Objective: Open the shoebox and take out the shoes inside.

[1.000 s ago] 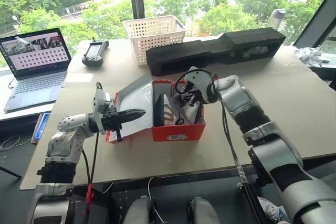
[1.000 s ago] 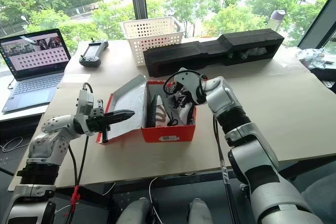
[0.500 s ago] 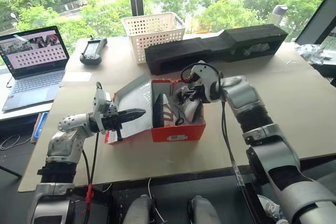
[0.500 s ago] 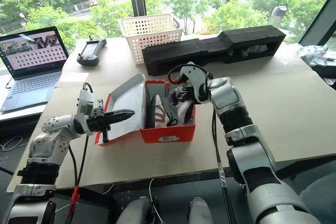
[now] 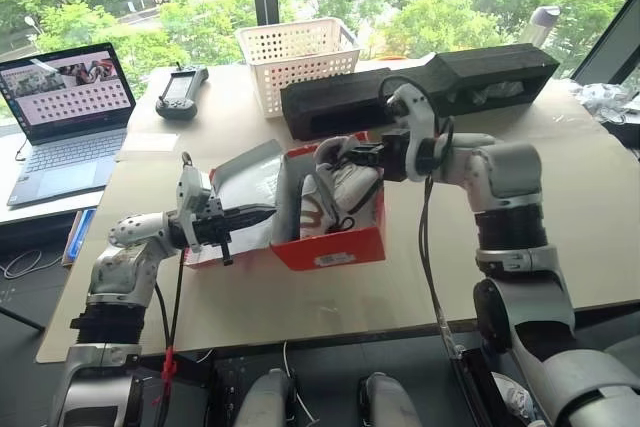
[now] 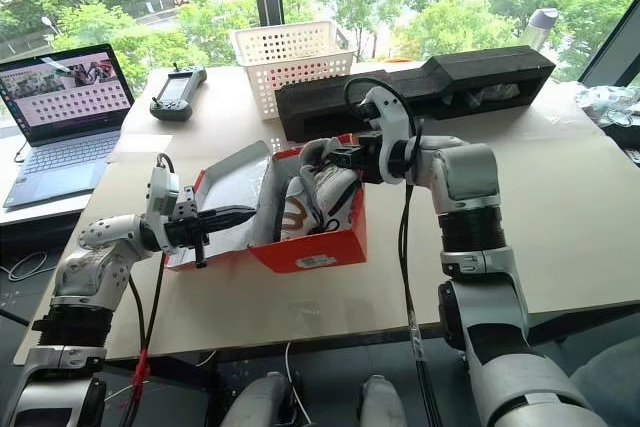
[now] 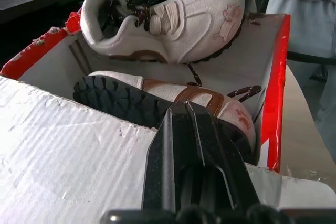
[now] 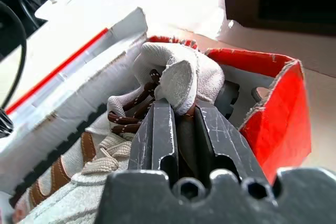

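Shoebox (image 5: 335,237) sitting open on the bench (image 5: 250,287). My right tool (image 8: 181,114) is pinching one sneaker near its laces, holding it above the box; my left tool (image 5: 255,215), pressed together, is pinning the lid (image 5: 245,172). Second sneaker (image 7: 173,95) is lying inside, not yet taken.

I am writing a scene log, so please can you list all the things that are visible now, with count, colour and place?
shoebox: 1, red, table centre, lid open
shoes: 2, white; one lifted above the box, one inside
basket: 1, white, behind the box
foam block: 1, black, beside the basket
laptop: 1, grey, far left
controller: 1, dark, beside the laptop
table: 1, beige
left gripper: black, shut, over the lid
right gripper: black, shut on the lifted shoe
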